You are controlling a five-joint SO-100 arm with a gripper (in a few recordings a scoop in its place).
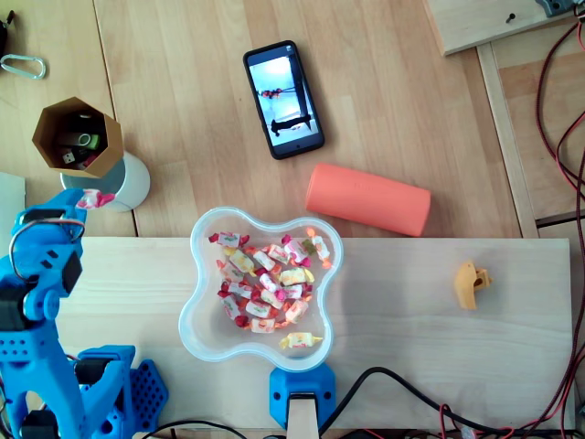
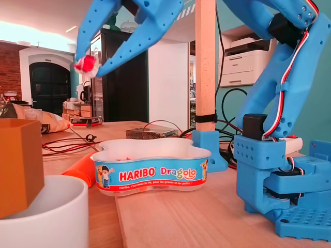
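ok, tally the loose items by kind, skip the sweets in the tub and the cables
smartphone: 1
orange cylinder: 1
Haribo tub: 1
white cup: 1
hexagonal brown holder: 1
carabiner: 1
small yellow piece: 1
wrapped sweet in the gripper: 1
Total: 8

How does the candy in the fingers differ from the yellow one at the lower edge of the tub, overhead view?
The held candy is red and white, while the yellow candy has yellow ends. The held candy is pinched between the fingers, raised above the table; the yellow candy lies loose. The held candy is outside the tub, by the white cup; the yellow candy is inside. Both are small wrapped sweets.
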